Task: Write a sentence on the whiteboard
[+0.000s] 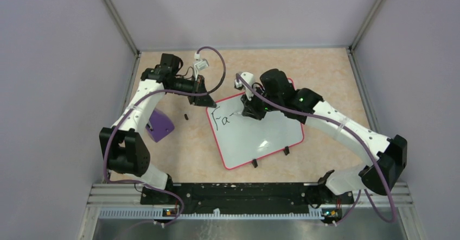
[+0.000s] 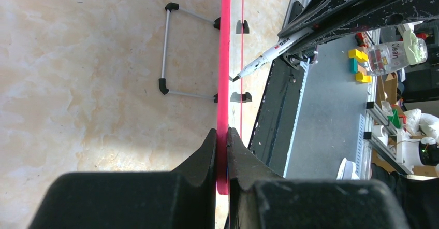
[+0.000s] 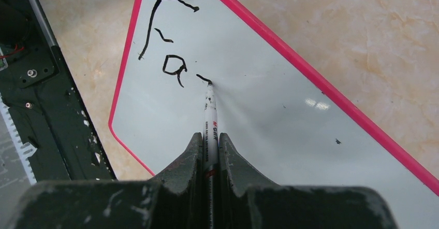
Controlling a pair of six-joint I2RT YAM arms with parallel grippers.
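The whiteboard (image 1: 260,137), white with a red-pink rim, lies tilted on the tan tabletop. Its far left corner sits between the jaws of my left gripper (image 1: 205,100), which is shut on the rim (image 2: 223,84). My right gripper (image 1: 250,109) is over the board's upper part, shut on a white marker (image 3: 210,115). The marker's tip touches the board at the end of a short dash. The sentence (image 3: 168,42) reads "Fa" followed by that dash (image 3: 203,77). In the left wrist view the marker (image 2: 269,54) comes in from the right toward the board's edge.
A purple block (image 1: 159,124) lies left of the board, beside the left arm. A small black piece (image 1: 186,117) rests on the table between them. Black feet (image 1: 254,163) stick out from the board's near edge. A black rail (image 1: 233,194) carries both arm bases.
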